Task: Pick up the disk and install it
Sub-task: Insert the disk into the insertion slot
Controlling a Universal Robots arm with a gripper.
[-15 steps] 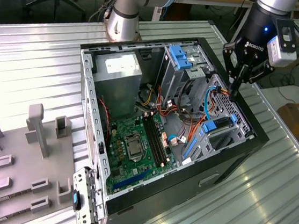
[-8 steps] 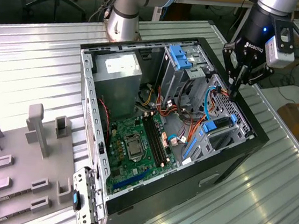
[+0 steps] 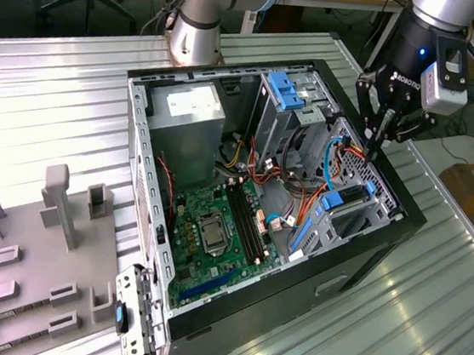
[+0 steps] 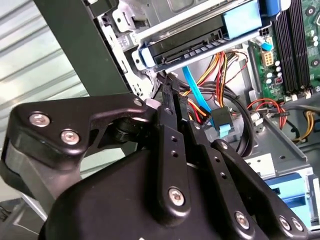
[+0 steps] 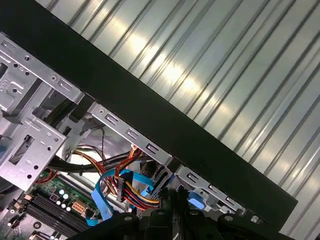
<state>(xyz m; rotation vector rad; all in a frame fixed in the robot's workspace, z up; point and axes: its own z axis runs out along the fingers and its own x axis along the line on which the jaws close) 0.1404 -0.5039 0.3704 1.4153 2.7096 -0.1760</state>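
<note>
The disk lies flat in a metal drive bay of the open computer case. Its dark connector edge faces out, with blue rails along its sides. In the exterior view the disk sits in the lower cage by the case's right wall. My gripper reaches down into the case just above that cage. It is shut with nothing between its fingers. In the second wrist view my gripper ends just short of the disk's connector edge, among loose cables. In the first wrist view my gripper is beside the case's black wall.
A blue data cable and orange, yellow and red power wires crowd around the fingertips. Further in the case are a grey power supply box, the motherboard and an upright blue bracket. A grey fixture plate lies on the ribbed table.
</note>
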